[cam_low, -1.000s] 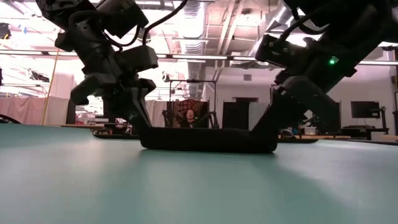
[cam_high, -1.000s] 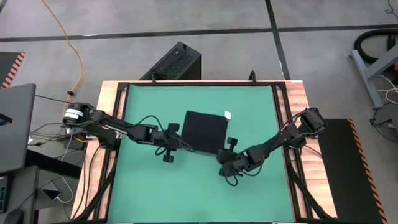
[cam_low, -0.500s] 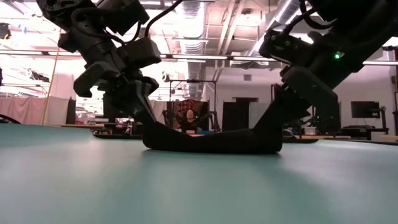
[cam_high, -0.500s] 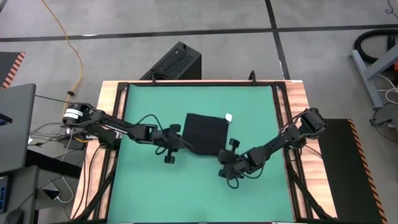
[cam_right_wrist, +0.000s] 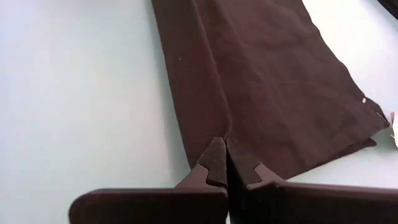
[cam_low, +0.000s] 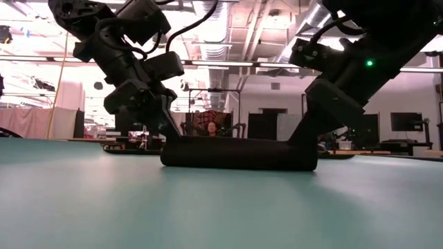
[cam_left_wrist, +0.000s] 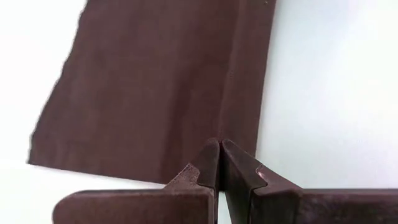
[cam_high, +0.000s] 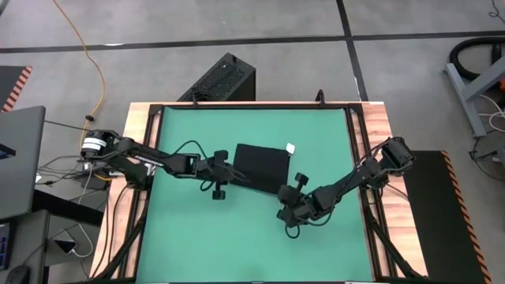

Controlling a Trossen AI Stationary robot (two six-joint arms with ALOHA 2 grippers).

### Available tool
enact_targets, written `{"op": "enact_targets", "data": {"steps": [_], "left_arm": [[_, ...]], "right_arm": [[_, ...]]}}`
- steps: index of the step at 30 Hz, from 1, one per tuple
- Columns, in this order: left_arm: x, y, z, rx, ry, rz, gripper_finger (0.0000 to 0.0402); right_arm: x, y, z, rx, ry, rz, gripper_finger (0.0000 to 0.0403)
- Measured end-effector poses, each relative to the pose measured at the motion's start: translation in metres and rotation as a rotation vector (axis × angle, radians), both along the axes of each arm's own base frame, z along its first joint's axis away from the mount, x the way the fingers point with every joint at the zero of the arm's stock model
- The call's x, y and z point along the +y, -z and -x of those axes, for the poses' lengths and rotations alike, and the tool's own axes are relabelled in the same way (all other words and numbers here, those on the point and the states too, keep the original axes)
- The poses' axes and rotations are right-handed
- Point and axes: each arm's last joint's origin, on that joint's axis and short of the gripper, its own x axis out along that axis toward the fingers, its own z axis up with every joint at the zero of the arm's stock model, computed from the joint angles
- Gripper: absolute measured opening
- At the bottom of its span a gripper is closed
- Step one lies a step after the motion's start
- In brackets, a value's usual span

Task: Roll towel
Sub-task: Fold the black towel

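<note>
The black towel [cam_high: 260, 164] lies on the green mat [cam_high: 197, 233] near its middle, with its white tag [cam_high: 289, 147] at the far right corner. Its near edge is turned over into a low roll [cam_low: 239, 153] that rests on the mat. My left gripper [cam_high: 235, 175] is shut at the roll's left end. My right gripper [cam_high: 284, 196] is shut at its right end. Both wrist views show the folded strip [cam_left_wrist: 249, 93] [cam_right_wrist: 193, 81] running away from the shut fingers. My left gripper pinches the left end of the folded strip [cam_left_wrist: 235, 140] between its two fingers. The fingers come low and slanting from the table's left and slightly far side. The strip lies down on the flat towel. My right gripper pinches the right end of the folded strip [cam_right_wrist: 208, 134] between its two fingers. The fingers come low and slanting from the table's right and near side. The cloth lies down on the mat and is not lifted.
A black frame [cam_high: 379, 158] borders the mat on all sides. A black box [cam_high: 221, 79] stands on the floor beyond the far edge and a laptop [cam_high: 16, 158] to the left. A person [cam_low: 210, 129] shows far behind in the low view.
Both grippers have gone toward the far edge, first up and then down, holding the towel's near edge. That edge rose at both ends, sagged in the middle, and now lies turned over as a low roll. The far part with the tag has stayed put.
</note>
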Motion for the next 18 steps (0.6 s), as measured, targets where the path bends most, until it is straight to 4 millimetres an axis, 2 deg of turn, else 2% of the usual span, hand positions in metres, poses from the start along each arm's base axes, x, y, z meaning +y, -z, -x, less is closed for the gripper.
{"op": "enact_targets", "data": {"steps": [8,18], "left_arm": [[0.001,0.008,-0.004,0.005,0.029,0.023,0.0],[0.002,0.029,-0.007,0.084,0.008,0.016,0.0]], "right_arm": [[-0.011,0.001,-0.004,0.02,0.033,-0.046,0.0006],[-0.029,0.004,-0.009,0.06,0.062,-0.093,0.0006]]}}
